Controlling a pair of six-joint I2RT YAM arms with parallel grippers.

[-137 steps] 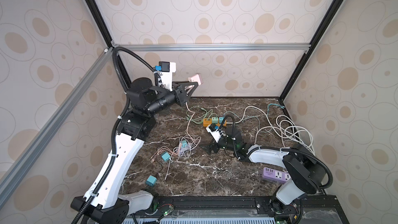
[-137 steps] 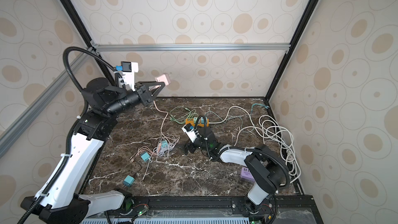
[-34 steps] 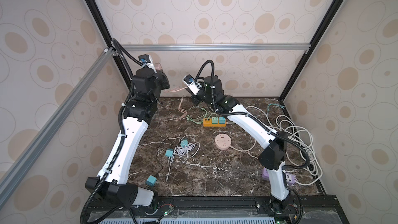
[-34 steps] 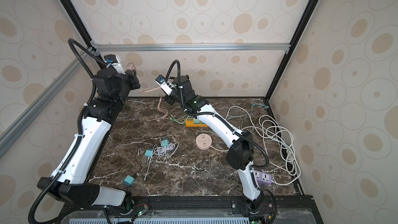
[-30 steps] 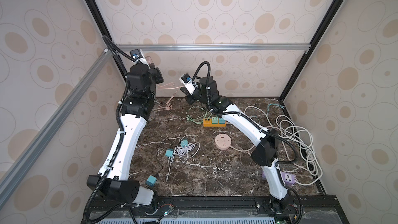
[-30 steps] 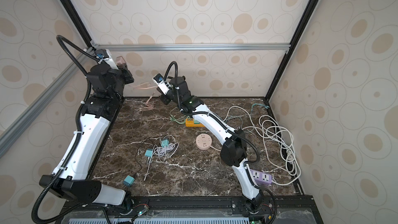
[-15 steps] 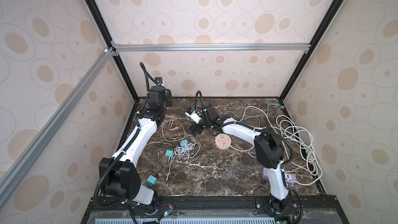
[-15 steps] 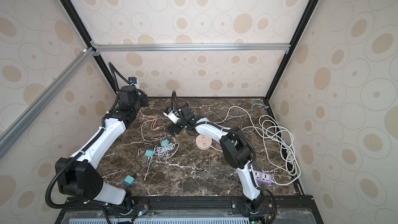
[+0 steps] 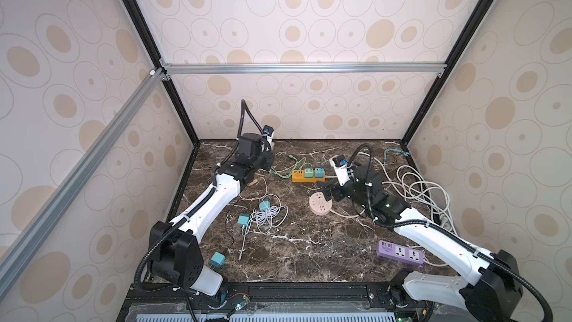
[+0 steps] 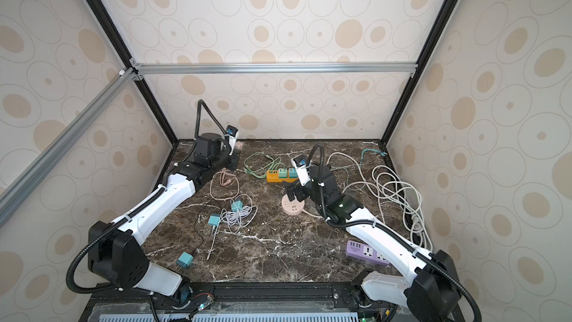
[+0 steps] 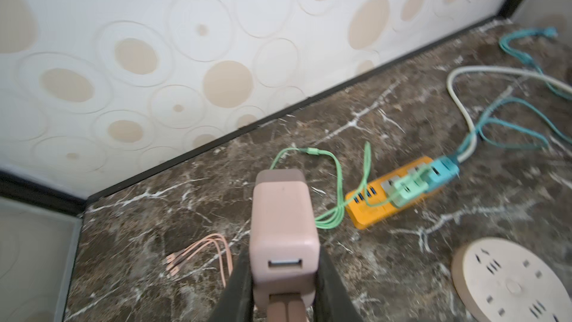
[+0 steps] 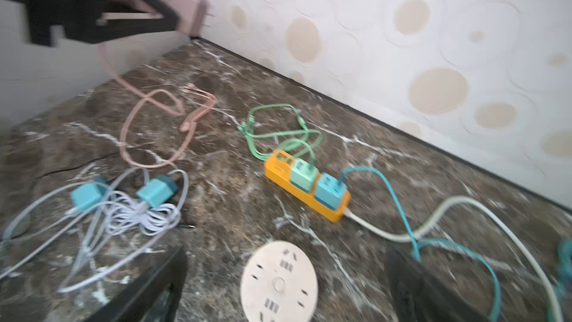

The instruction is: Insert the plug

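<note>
A pink plug (image 11: 283,227) with a USB port in its end face sits clamped between the black fingers of my left gripper (image 11: 283,257). That gripper (image 10: 236,147) hovers near the table's back left corner, and the plug's prongs (image 12: 208,15) point away from it. The plug's pink cable (image 12: 136,125) hangs down to the table. A round pink socket (image 9: 321,207) lies flat mid-table. My right gripper (image 9: 328,191) stands open well above it.
An orange power strip (image 9: 297,176) with a green and a teal adapter plugged in lies behind the socket. Teal adapters with a white cable bundle (image 9: 266,213) lie left of centre. A purple power strip (image 9: 400,253) lies front right. White cable coils (image 9: 424,193) fill the right side.
My left arm came down from high near the back wall. My right gripper rose to above the round socket. The left gripper kept the pink plug and sank toward the back left corner.
</note>
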